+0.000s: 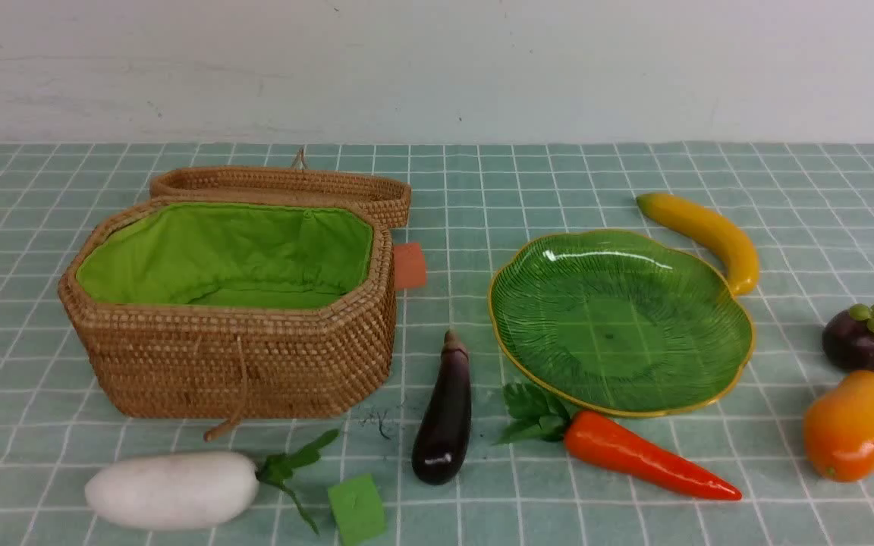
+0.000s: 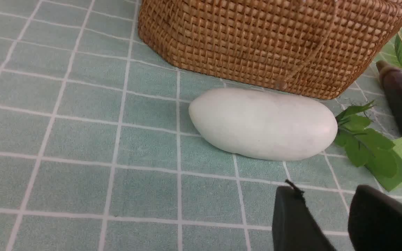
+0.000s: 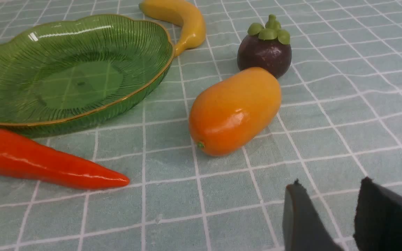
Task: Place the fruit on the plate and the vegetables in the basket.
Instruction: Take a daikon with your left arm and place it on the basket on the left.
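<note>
Glossy orange oval toy fruit lies near the right edge of the tabletop, off the green leaf-shaped plate. Left claw and right claw gape empty; pinched off-centre, it could squirt away.

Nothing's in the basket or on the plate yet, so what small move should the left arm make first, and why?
Probably ease the left gripper forward over the white radish: it lies just ahead of the open, empty jaws and close to the open basket, so it looks like the shortest vegetable trip.
</note>
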Robot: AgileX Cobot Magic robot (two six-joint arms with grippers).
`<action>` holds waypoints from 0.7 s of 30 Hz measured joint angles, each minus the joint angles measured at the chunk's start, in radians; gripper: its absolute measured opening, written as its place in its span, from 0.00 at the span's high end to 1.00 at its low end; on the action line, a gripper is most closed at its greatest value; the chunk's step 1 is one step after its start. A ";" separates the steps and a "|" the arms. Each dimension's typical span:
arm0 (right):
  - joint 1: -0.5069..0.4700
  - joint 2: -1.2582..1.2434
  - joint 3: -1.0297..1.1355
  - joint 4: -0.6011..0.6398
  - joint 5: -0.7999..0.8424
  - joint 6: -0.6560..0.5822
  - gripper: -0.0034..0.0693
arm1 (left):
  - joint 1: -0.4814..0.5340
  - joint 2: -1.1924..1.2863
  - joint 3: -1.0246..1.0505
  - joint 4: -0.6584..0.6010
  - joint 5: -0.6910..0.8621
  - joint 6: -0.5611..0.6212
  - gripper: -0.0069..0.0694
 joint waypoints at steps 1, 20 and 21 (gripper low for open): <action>0.000 0.000 0.000 0.000 0.000 0.000 0.62 | 0.000 0.000 0.000 0.000 0.000 0.000 0.60; 0.000 0.000 0.000 0.000 0.000 0.000 0.62 | 0.000 0.000 0.000 0.604 -0.098 0.213 0.60; 0.000 0.000 0.000 0.000 0.000 0.000 0.62 | 0.000 0.000 0.000 0.666 -0.108 0.213 0.60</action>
